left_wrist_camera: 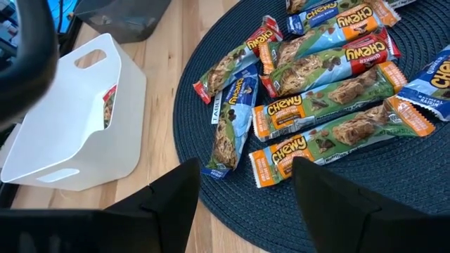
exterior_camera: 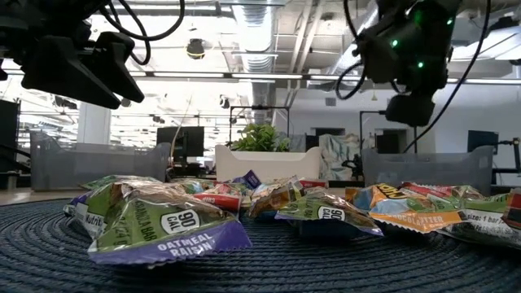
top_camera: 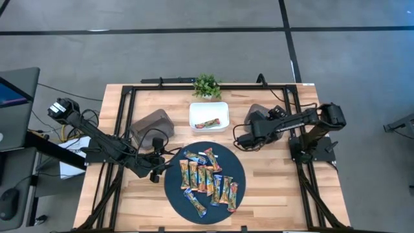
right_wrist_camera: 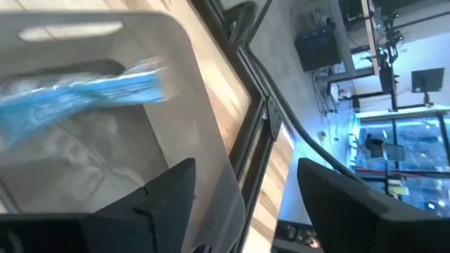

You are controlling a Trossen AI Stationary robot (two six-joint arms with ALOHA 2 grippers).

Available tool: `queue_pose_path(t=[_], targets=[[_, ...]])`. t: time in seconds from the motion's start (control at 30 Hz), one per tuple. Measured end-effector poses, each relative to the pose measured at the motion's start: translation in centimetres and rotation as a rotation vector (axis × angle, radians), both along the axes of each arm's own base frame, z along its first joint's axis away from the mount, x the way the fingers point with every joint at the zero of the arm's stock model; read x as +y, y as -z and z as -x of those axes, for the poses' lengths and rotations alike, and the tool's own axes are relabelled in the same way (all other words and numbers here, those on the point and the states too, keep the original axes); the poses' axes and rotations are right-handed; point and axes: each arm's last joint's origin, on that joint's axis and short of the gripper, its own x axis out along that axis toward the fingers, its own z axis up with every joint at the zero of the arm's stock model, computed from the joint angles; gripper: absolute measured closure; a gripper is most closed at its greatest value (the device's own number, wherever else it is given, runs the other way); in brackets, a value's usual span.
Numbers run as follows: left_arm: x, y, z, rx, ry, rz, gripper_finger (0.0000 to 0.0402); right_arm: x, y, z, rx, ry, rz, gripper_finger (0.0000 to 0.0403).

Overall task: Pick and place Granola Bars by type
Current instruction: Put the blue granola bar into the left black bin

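high view: granola bars [top_camera: 206,179] piled on the round dark mat [top_camera: 173,194] at the front-middle of the desk [top_camera: 278,188]. white bin [top_camera: 208,107] near the back edge has one red bar [top_camera: 208,122] in it. grey bin [top_camera: 153,123] on the left side, another grey bin [top_camera: 256,114] on the right side. left gripper [top_camera: 157,166] hangs just off the mat's left rim, jaws apart and empty. right gripper [top_camera: 246,138] sits by the right grey bin, nothing in it.

low view: bars in a heap across the mat, an oatmeal raisin bar [exterior_camera: 163,224] nearest the camera. both arms up above the pile, neither touching a bar.

left wrist view: jaws spread wide over the mat edge, closest are a blue-wrapped bar [left_wrist_camera: 232,119] and an orange chewy bar [left_wrist_camera: 309,144]. white bin just beside the mat.

right wrist view: jaws released, looking into the grey bin; a blue bar [right_wrist_camera: 77,95] is in it, clear of the jaws, blurred.

judgement: drop into the grey bin looks done. next pick is best taken from the pile's outer rim, choosing a bar that lies alone, jaws across its narrow width, come straight down so neighbours don't get dragged. overlapping wrappers are slippery, so two could lift together. match wrapper colour to bin before release.
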Motion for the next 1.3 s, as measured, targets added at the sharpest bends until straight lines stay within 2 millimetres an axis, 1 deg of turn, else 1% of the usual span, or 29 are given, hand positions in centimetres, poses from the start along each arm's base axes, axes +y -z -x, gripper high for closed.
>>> queue_pose_path(t=[0.1, 0.17, 0.23, 0.33, 0.47, 0.6, 0.73, 0.83, 1.0, 1.1, 1.2, 1.3], targets=[[0.0, 0.0, 0.0, -0.001, 0.004, 0.003, 0.0181, 0.5, -0.8, 0.4, -0.048, -0.026, -0.002, 0.0159], [-0.1, -0.1, -0.1, -0.010, 0.020, 0.001, 0.0181, 1.2, -1.2, 0.5, -0.089, -0.065, 0.005, 0.0159], [-0.2, -0.2, -0.7, -0.043, 0.024, 0.002, 0.0181, 2.1, -1.6, 0.6, -0.147, -0.128, 0.027, 0.0159], [0.3, 0.1, -2.0, -0.072, 0.007, -0.015, 0.0181, 3.8, -2.2, 0.6, -0.249, -0.237, 0.069, 0.0159], [1.8, 1.5, -4.0, -0.020, 0.001, -0.033, 0.0181, 6.9, -2.6, 0.7, -0.354, -0.420, 0.118, 0.0159], [3.7, 2.2, -5.9, 0.037, -0.006, 0.034, 0.0181, 10.1, -2.8, 1.2, -0.430, -0.608, 0.180, 0.0159], [5.6, 3.2, -7.1, 0.085, 0.018, 0.104, 0.0181, 12.8, -2.9, 2.1, -0.493, -0.752, 0.223, 0.0159], [6.7, 4.0, -7.8, 0.107, 0.037, 0.148, 0.0184, 14.2, -3.0, 2.8, -0.531, -0.820, 0.229, 0.0159], [8.3, 5.2, -8.5, 0.126, 0.055, 0.213, 0.0193, 16.0, -2.8, 3.4, -0.588, -0.877, 0.203, 0.0159], [8.6, 6.1, -8.9, 0.135, 0.107, 0.260, 0.0197, 16.8, -2.2, 3.5, -0.561, -0.917, 0.215, 0.0159], [9.0, 6.8, -9.3, 0.156, 0.120, 0.268, 0.0198, 16.9, -1.9, 3.4, -0.536, -0.933, 0.241, 0.0159], [9.3, 6.9, -9.4, 0.159, 0.108, 0.269, 0.0199, 16.9, -1.8, 3.1, -0.529, -0.928, 0.247, 0.0159]])
